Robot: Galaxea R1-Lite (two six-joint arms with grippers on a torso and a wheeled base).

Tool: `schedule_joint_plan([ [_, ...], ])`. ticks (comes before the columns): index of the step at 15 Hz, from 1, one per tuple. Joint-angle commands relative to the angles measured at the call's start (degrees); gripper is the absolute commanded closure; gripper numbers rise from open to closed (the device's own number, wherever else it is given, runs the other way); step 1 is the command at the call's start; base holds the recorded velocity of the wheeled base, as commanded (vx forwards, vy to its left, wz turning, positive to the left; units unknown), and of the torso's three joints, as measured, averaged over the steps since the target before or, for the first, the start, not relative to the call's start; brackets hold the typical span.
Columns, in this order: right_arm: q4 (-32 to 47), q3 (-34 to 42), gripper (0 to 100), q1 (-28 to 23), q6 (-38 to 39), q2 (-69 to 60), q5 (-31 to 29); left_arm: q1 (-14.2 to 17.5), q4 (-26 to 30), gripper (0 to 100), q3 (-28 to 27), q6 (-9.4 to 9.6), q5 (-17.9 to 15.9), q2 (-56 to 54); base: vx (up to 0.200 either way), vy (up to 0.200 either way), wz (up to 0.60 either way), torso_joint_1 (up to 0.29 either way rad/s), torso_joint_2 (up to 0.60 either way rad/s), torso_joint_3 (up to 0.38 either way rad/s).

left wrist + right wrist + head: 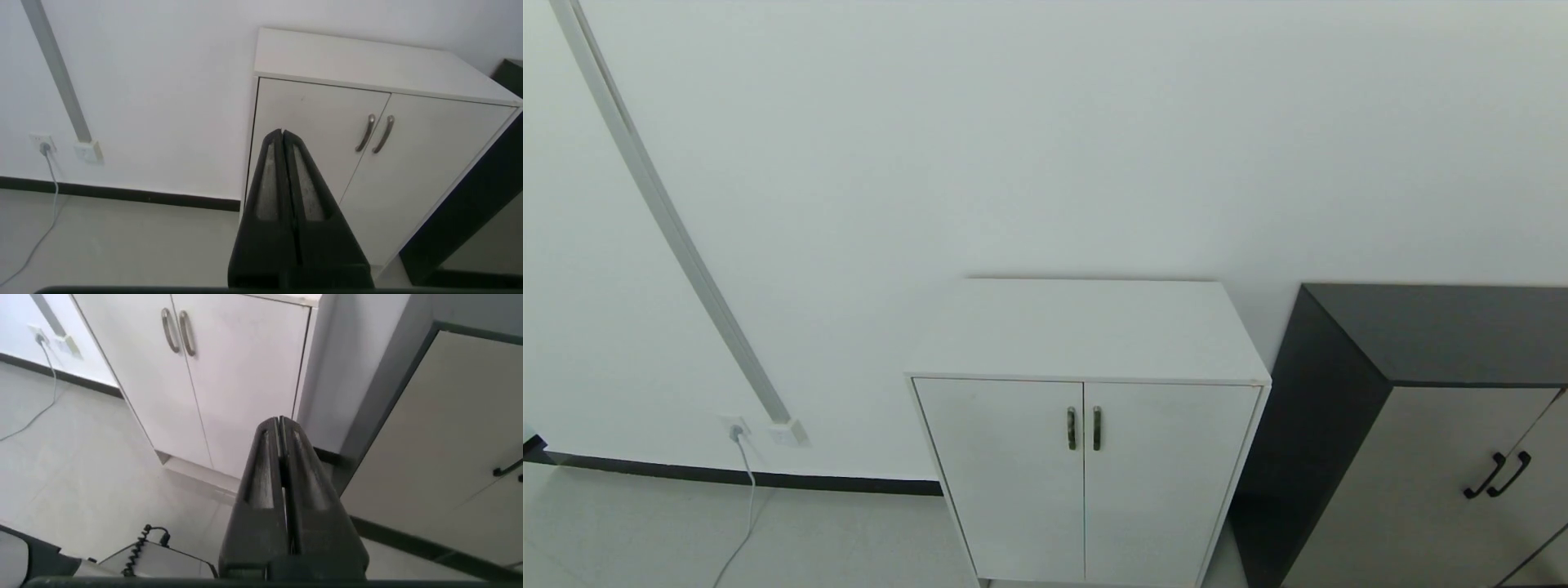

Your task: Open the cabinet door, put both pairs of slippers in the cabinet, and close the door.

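head view: the white cabinet (1086, 327) stands against the wall (1045, 139), both doors (1013, 474) shut, their two handles (1072, 428) side by side at the middle seam. a dark cabinet (1339, 425) stands just beside it on the robot's right. a wall socket (735, 428) with a cable (747, 498) is off to the left.

left wrist view: the left tool (283, 132) is narrow, its fingers pressed together on nothing, and points toward the white cabinet.

right wrist view: the right tool (280, 420) is likewise pinched together and empty, above the floor (82, 457). it seems to sit near the cabinet's foot.
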Motion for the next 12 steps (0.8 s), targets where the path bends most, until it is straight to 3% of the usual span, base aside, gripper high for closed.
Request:
schedule_joint_plan([
  [1, 0.01, 0.13, 100, -2.87, -0.06, -1.3, -0.27, -0.02, -0.01, 100, 0.01, -0.02, 0.02, 0.08, 0.0, 0.0, 0.0, 0.0, 0.0, 0.0],
  [7, 0.1, 0.13, 100, -8.41, 0.03, -10.08, -0.27, -0.02, -0.01, 100, 0.01, -0.1, 0.02, 0.08, 0.0, 0.0, 0.0, 0.0, 0.0, 0.0],
  [12, -0.07, 0.13, 100, -9.73, 3.28, -13.25, -0.53, -0.02, -0.01, 100, 0.01, -0.1, 0.02, -0.01, 0.0, 0.0, 0.0, 0.0, 0.0, 0.0],
])
